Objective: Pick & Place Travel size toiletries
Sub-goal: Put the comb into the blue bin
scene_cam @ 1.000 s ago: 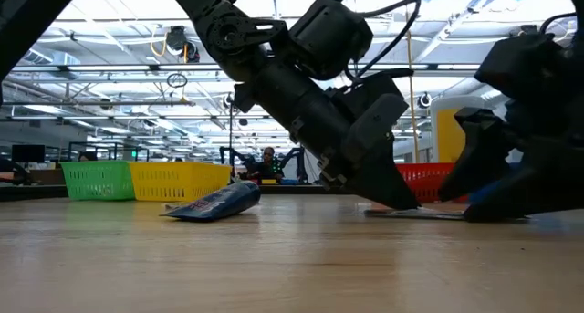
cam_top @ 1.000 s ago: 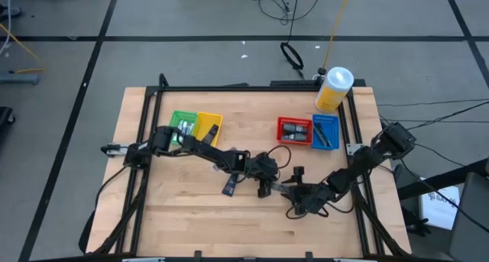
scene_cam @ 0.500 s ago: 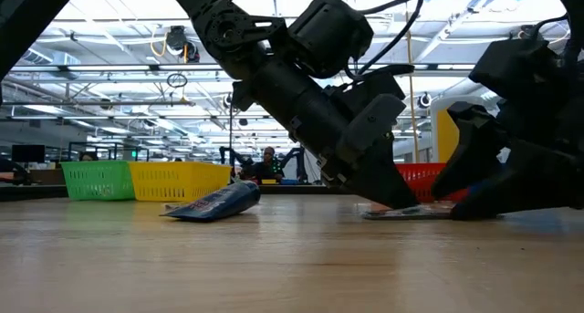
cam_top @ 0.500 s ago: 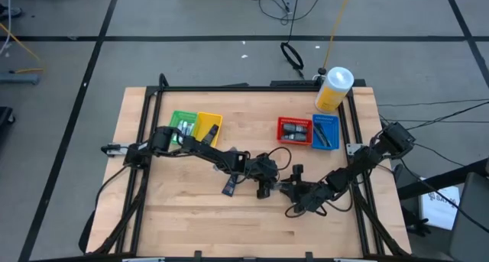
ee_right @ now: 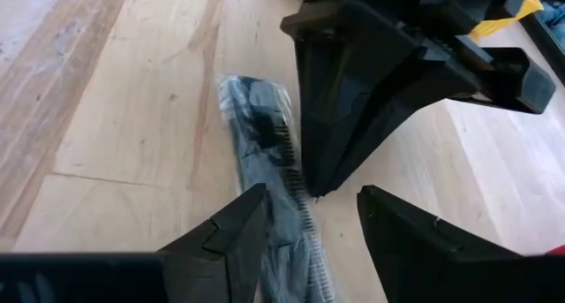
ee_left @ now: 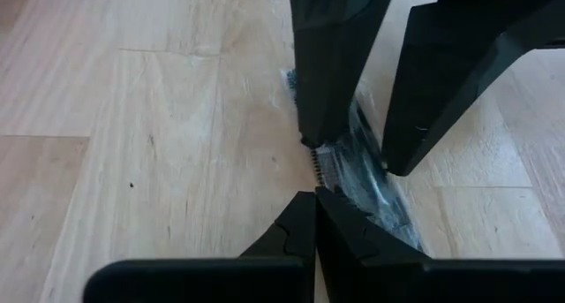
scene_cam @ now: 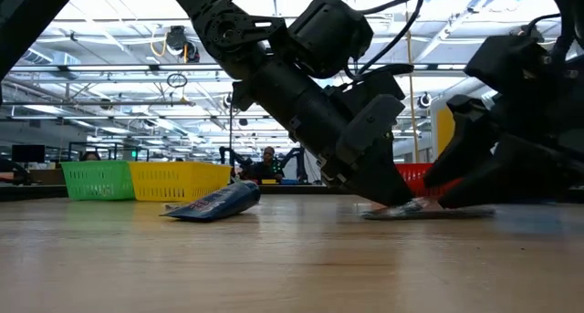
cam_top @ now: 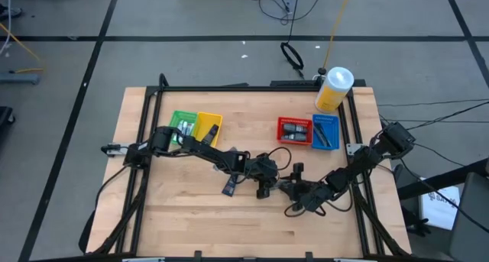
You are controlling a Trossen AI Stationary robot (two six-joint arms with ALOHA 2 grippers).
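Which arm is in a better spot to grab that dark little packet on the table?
The right one, probably. Its tool is open with a finger on each side of the packet, so it could just close. The left tool is shut, its tip down at the packet.

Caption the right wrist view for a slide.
Right gripper open astride a flat dark sachet on the wooden table, left gripper pinning it.

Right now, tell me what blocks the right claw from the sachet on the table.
The left claw does: its shut tip rests on the sachet just ahead of the open right claw, which already straddles the sachet's near end.
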